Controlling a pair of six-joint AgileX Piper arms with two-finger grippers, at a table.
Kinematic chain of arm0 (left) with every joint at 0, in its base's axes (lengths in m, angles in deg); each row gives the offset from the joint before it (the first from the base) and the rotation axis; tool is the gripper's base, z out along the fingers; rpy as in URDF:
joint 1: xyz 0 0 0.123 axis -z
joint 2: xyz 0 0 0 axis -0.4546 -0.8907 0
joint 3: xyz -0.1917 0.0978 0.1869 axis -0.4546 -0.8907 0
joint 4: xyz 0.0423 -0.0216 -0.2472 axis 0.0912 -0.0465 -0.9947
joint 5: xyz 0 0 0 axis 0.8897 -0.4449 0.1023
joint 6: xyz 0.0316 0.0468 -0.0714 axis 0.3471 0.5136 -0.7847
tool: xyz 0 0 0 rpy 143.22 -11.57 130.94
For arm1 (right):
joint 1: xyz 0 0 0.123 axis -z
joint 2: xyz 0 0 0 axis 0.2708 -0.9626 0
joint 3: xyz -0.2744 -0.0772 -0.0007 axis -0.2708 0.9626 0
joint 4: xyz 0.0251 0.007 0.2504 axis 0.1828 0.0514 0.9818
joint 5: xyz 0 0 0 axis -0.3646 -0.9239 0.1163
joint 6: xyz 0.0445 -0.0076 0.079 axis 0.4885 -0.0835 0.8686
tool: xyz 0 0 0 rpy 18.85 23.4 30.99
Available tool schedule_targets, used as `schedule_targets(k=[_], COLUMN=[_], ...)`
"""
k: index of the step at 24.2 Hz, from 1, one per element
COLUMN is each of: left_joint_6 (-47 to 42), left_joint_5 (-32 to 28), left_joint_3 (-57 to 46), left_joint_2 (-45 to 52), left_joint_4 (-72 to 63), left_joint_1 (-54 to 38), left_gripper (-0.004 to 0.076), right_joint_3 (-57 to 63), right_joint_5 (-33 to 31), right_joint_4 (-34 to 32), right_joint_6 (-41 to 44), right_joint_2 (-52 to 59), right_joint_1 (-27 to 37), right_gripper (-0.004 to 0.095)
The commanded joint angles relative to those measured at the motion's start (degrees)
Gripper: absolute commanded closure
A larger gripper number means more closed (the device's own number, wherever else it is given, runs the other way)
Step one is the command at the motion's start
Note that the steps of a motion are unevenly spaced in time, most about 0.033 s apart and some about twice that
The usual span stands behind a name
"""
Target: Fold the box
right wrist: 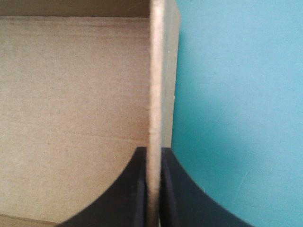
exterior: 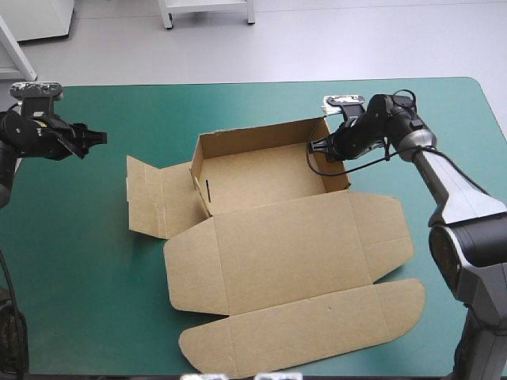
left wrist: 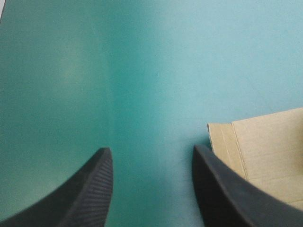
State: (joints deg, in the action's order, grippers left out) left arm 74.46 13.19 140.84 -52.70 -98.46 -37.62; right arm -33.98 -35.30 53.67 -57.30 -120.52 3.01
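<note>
A table (exterior: 87,309) under a teal-green cover (left wrist: 94,71) carries 1 brown box (exterior: 285,241), its tray walls raised and its lid spread flat on the cover. The tray's end wall stands pinched between the right gripper's (right wrist: 152,150) 2 black fingers (right wrist: 184,194), tray floor on 1 side of them, bare cover on the other. Bare cover lies under and ahead of the left gripper (left wrist: 150,148), a flat box flap showing beside 1 finger.

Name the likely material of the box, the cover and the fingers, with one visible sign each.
The box: brown matt board, probably cardboard; pressed creases, and a pale, thick cut edge in the right wrist view.
The cover: teal-green, smooth, with a faint sheen; plastic sheet or coated cloth, unclear.
The fingers: black, matt, finely ribbed; likely rubber or moulded plastic.
</note>
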Motion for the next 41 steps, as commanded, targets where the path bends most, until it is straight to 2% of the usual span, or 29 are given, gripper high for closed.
schedule_targets(k=[1, 4, 9, 14, 20, 23, 28, 33, 41], left_joint_6=[-0.13, -0.13, -0.13, -0.13, -0.10, -0.10, -0.01, -0.01, -0.01], left_joint_5=[-2.35, -2.35, -2.35, -2.35, -2.35, -2.35, -2.10, -2.01, -2.02], left_joint_3=[2.04, 2.04, 2.04, 2.04, 2.04, 2.04, 2.04, 2.04, 2.04], left_joint_2=[2.00, 2.00, 2.00, 2.00, 2.00, 2.00, 1.96, 1.96, 1.96], left_joint_4=[-1.21, -1.21, -1.21, -1.21, -1.21, -1.21, -0.98, -0.98, -0.98], left_joint_1=[-0.04, -0.04, -0.04, -0.04, -0.04, -0.04, -0.04, -0.04, -0.04], left_gripper=[0.0353, 0.0353, 0.0353, 0.0353, 0.0353, 0.0353, 0.0353, 0.0353, 0.0353], right_joint_3=[-1.92, -2.78, -5.75, -10.08, -14.67, -14.80, -14.80, -14.33, -10.05], right_joint_5=[1.22, 0.51, 0.11, -6.34, -15.82, -15.82, -15.82, -15.82, -15.82], right_joint_4=[0.42, 0.57, 0.45, -0.44, -0.99, -2.27, -8.62, -11.03, -10.95], right_joint_6=[-1.56, -1.56, -1.80, -1.58, -1.26, -0.67, 1.14, 3.65, 4.06], right_joint_2=[2.49, 2.73, 4.58, 5.40, 5.40, 5.54, 4.50, 1.61, -1.21], right_joint_1=[0.12, 0.12, 0.12, 0.12, 0.12, -0.26, -3.46, -4.57, -4.57], right_gripper=[0.0889, 0.0822, 0.0581, 0.0382, 0.0368, 0.0367, 0.0368, 0.0368, 0.0368])
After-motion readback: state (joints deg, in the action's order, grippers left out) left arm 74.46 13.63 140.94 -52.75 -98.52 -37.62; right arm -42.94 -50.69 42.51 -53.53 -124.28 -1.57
